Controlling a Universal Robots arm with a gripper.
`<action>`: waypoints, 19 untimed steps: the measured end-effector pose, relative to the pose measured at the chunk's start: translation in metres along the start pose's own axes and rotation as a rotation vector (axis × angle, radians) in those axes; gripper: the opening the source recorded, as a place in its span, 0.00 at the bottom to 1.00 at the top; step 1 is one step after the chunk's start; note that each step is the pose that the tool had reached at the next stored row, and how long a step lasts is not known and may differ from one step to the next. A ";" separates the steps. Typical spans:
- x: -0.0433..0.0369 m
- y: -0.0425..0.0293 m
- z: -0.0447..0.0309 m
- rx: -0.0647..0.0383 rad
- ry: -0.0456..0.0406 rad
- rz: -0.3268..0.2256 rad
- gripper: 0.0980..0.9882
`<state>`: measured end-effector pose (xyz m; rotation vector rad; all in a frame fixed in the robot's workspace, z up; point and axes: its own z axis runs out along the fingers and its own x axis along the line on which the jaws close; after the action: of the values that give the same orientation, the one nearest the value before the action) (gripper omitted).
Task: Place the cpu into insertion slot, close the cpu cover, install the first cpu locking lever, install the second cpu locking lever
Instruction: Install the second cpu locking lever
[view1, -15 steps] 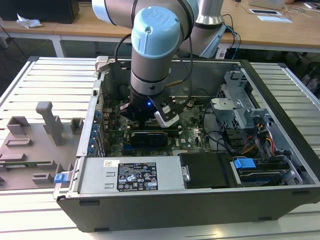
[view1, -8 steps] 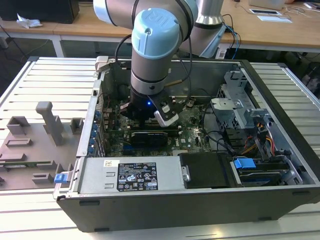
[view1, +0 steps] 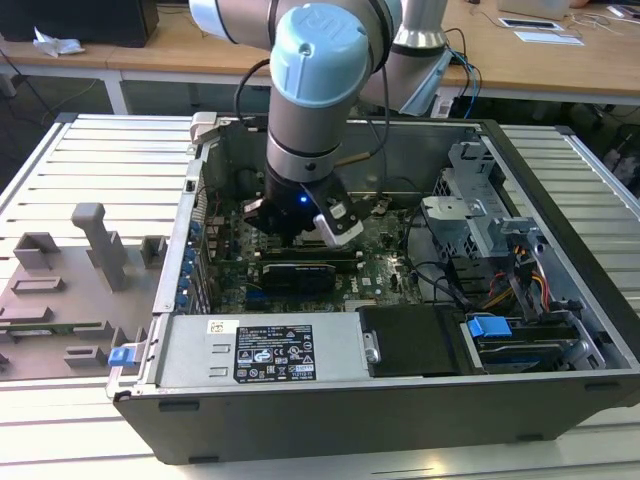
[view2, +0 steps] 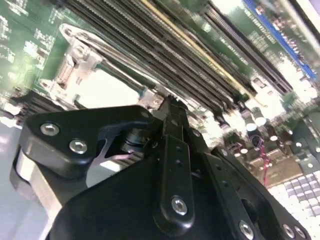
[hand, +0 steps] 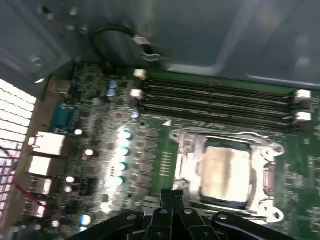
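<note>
The cpu (hand: 225, 170) lies flat in the insertion slot on the green board, its silver face showing through the window of the cpu cover (hand: 191, 162). The cover lies down over it, and the slot itself is hidden beneath both. A thin metal lever (hand: 220, 132) runs along the cover's edge beside the memory slots. My gripper (hand: 172, 196) is shut with nothing visible between its fingers. Its tips hover at the socket's edge, just off one corner of the cover. In the second wrist view the gripper (view2: 171, 102) points at the bright cpu (view2: 107, 90). The exterior view has the gripper (view1: 300, 222) deep inside the open computer case.
Long black memory slots (hand: 215, 100) run beside the socket. The case walls (view1: 330, 410) box in the board, with a power supply (view1: 270, 350), a black drive bay (view1: 410, 340), a metal drive cage (view1: 480, 215) and cables. Grey fixtures (view1: 90, 250) stand on the table at the exterior view's left.
</note>
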<state>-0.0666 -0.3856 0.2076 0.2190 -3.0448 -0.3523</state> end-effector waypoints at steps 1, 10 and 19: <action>-0.0117 -0.0006 -0.0007 -0.002 0.0152 0.003 0.01; -0.0339 0.0128 0.0014 0.052 0.0356 0.012 0.01; -0.0427 0.0399 0.0034 0.181 0.0527 0.025 0.01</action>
<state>-0.0301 -0.3400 0.2114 0.1963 -3.0240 -0.0677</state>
